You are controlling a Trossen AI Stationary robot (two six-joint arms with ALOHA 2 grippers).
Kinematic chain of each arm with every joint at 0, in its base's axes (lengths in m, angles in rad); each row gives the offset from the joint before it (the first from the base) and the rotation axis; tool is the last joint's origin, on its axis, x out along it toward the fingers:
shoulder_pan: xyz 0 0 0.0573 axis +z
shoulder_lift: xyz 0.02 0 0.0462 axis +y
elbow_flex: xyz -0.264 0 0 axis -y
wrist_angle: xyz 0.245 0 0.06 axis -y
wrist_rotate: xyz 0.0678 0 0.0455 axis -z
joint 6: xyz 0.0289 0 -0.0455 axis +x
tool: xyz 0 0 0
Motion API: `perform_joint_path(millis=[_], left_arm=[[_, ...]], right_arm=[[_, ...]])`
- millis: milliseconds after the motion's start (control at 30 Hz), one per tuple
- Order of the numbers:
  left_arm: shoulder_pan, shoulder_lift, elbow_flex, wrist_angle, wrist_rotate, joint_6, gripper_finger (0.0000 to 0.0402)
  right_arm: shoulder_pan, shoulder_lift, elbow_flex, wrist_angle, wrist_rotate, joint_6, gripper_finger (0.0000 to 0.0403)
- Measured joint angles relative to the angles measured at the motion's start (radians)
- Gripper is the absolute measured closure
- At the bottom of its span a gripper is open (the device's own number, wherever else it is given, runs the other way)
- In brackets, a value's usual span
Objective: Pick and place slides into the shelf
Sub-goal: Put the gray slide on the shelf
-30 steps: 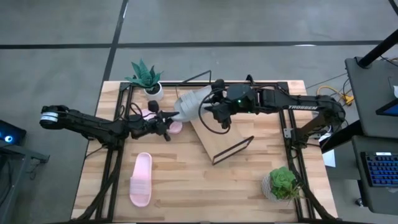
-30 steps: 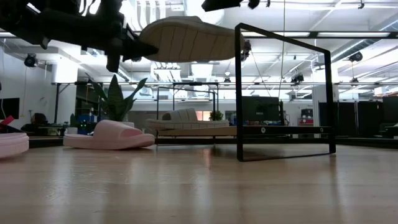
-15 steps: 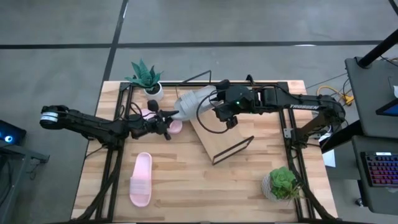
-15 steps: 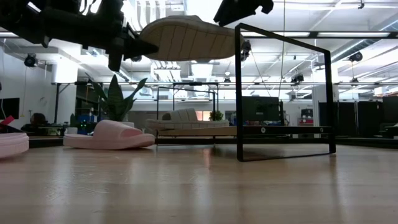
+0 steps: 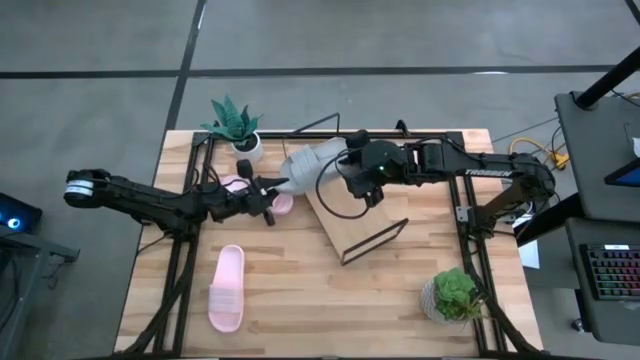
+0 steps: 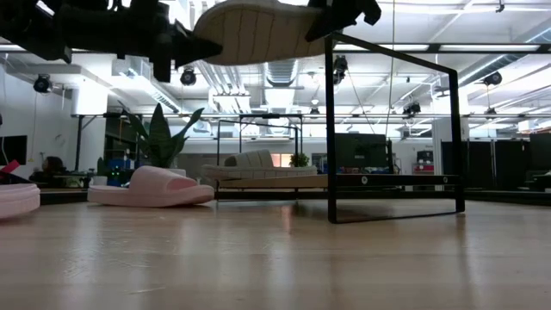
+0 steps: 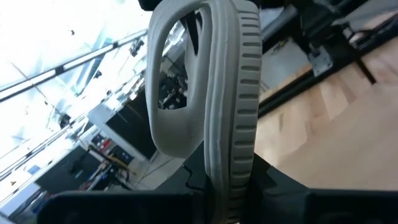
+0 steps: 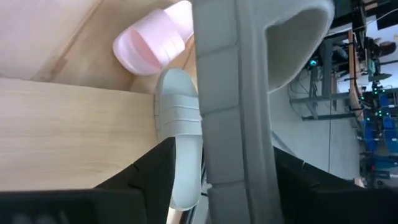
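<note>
Since the frame a second ago: the held grey slide point(image 6: 258, 30) sits higher in the low view, and the right gripper point(image 5: 347, 167) has come in at its far end with fingers spread wider.

Count:
- Slides: four. Two grey, two pale pink.
- Shelf point(image 5: 345, 215): one.
- Potted plants: two, an aloe-type plant point(image 5: 233, 122) and a leafy green plant point(image 5: 455, 293).

Held grey slide:
- It is in the air between the two grippers, clear of the table.
- Left gripper point(image 5: 272, 189) is pressed together on one end, pinching the sole edge.
- Right gripper straddles the other end. The wrist view shows a gap between the sole and one finger point(image 8: 155, 177), so it is not clamped.
- Long axis runs gripper to gripper, roughly level, across the table's width.
- I cannot tell which end is the toe.

Second grey slide point(image 8: 179, 124):
- Seen in the low view and the right wrist view, under the right gripper, at the edge of the slanted board.
- It lies lengthwise along the held slide.

Pink slide one point(image 5: 283, 204) lies on the table directly under the left gripper and is partly hidden by it.

Pink slide two point(image 5: 227, 288) lies well apart from both grippers, on the near side of the left arm. Its long axis runs roughly front to back.

The shelf stands below and just beside the right gripper.
</note>
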Motion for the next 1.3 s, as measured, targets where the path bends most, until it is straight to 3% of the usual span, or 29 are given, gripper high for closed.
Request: perform_joint_path(millis=[100,267,300,633,833,1067,1300], left_arm=[[0.000,0.000,0.000,-0.002,0.017,0.000,0.0385],[0.000,0.003,-0.001,-0.007,0.019,-0.003,0.0380],[-0.001,0.003,-0.002,-0.007,0.019,-0.004,0.0374],[-0.001,-0.033,-0.043,-0.019,0.050,-0.079,0.0296],[-0.002,-0.115,-0.051,-0.169,0.065,-0.150,0.0261],[-0.002,-0.224,-0.050,-0.348,0.208,-0.231,0.0242],[-0.001,-0.264,-0.041,-0.341,0.132,-0.100,0.0242]], right_arm=[[0.000,0.000,0.000,0.000,0.000,-0.004,0.0243],[0.000,0.000,-0.002,-0.002,-0.002,-0.053,0.0354],[0.000,0.000,-0.003,-0.001,-0.001,-0.071,0.0359],[-0.004,-0.002,-0.113,0.116,-0.002,-0.180,0.0358],[-0.042,-0.004,-0.169,0.180,0.015,-0.209,0.0358],[-0.081,-0.006,-0.198,0.184,0.023,-0.203,0.0358],[-0.081,-0.006,-0.265,0.251,-0.051,-0.199,0.0358]])
